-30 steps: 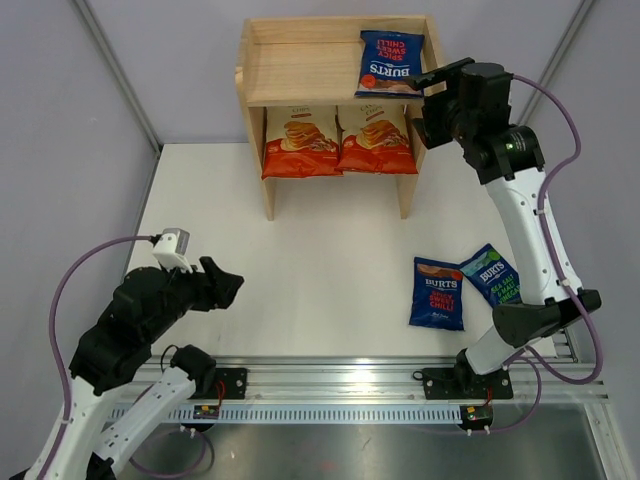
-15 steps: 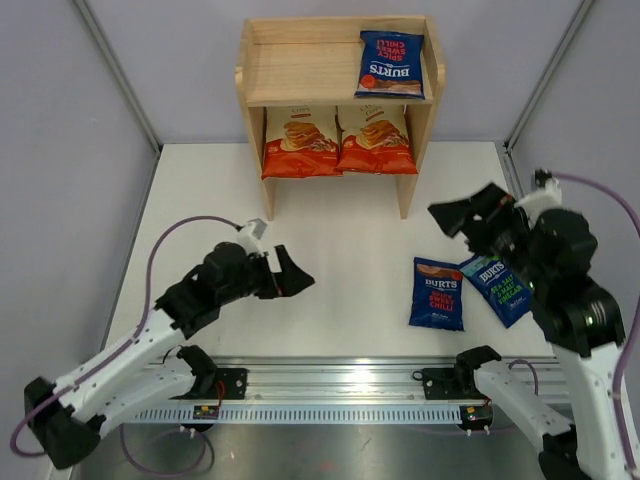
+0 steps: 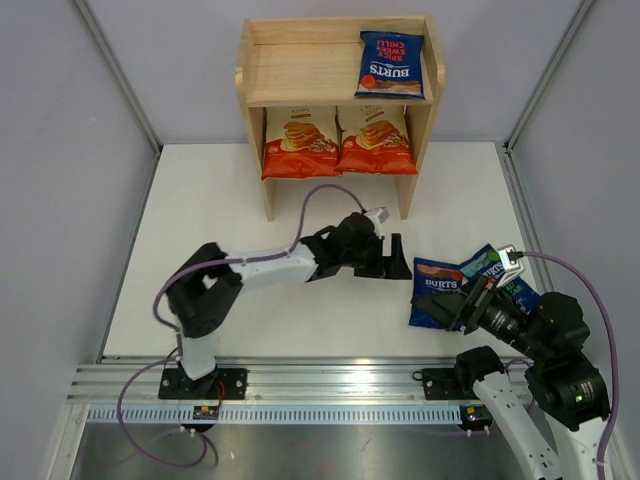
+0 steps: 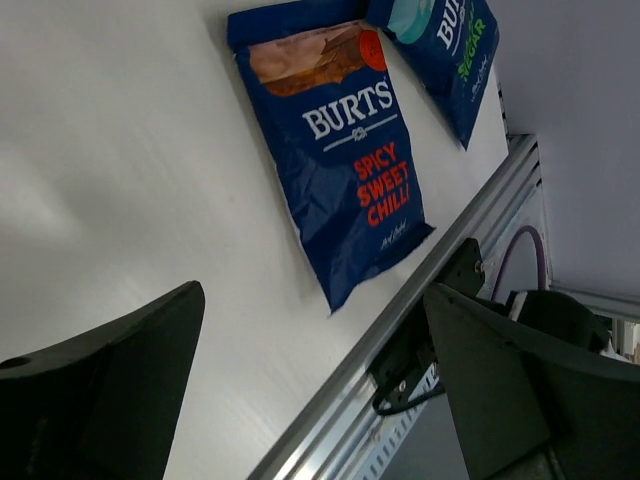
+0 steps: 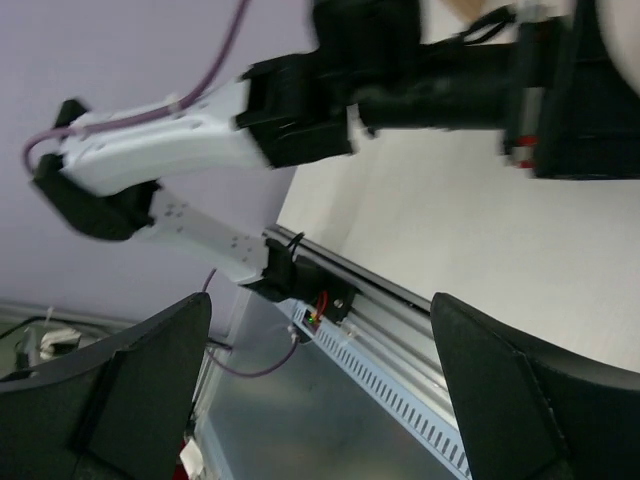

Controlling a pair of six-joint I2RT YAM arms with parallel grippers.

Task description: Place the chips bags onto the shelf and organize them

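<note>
The wooden shelf (image 3: 300,72) stands at the far edge. One blue BURTS bag (image 3: 390,62) lies on its top tier at the right. Two orange-red bags (image 3: 300,143) (image 3: 376,140) stand side by side on the lower tier. A blue BURTS chilli bag (image 3: 432,283) (image 4: 340,150) lies flat on the table at the right, with the green-lettered bag (image 3: 492,268) (image 4: 445,40) beside it. My left gripper (image 3: 392,262) (image 4: 320,400) is open and empty just left of the chilli bag. My right gripper (image 3: 452,310) (image 5: 320,390) is open and empty, hovering over the near end of the chilli bag.
The metal rail (image 3: 330,375) (image 4: 420,330) runs along the table's near edge, close to the two loose bags. The left arm (image 5: 200,140) stretches across the middle of the table (image 3: 220,260). Grey walls close in both sides.
My left arm has swung right across the table to the loose blue bags. My right arm has come down and back from the shelf to hover over them.
</note>
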